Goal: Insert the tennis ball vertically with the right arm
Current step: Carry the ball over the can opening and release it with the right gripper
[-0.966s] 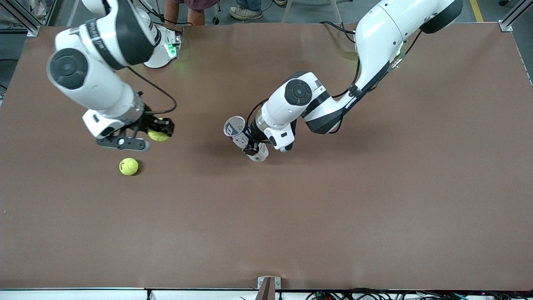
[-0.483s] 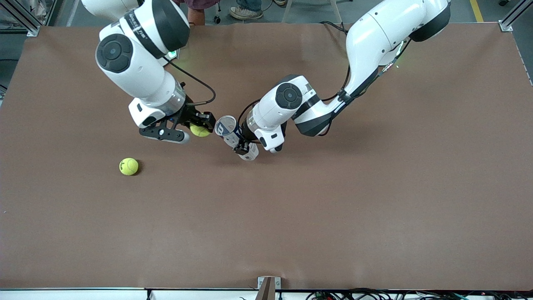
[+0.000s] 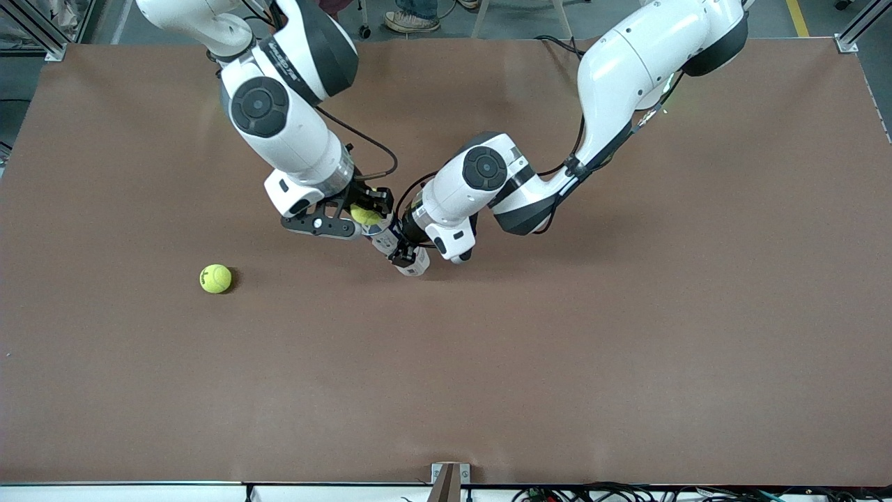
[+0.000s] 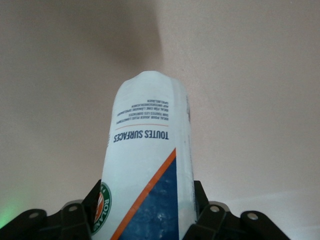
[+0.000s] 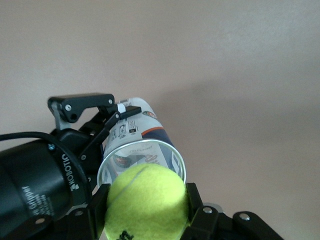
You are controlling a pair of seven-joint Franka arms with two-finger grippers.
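One ball (image 5: 146, 199) at can (image 5: 142, 145) mouth.

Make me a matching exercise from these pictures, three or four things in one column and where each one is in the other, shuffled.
Things:
1. can
2. held ball
3. loose ball
4. right gripper

Places or states:
A. lying on the table
B. in the left gripper's fingers
C. at the can's open mouth
D. shut on a ball

Pairs: 1-B, 2-C, 3-A, 4-D

Brown table (image 3: 627, 348), grey floor (image 3: 529, 17)
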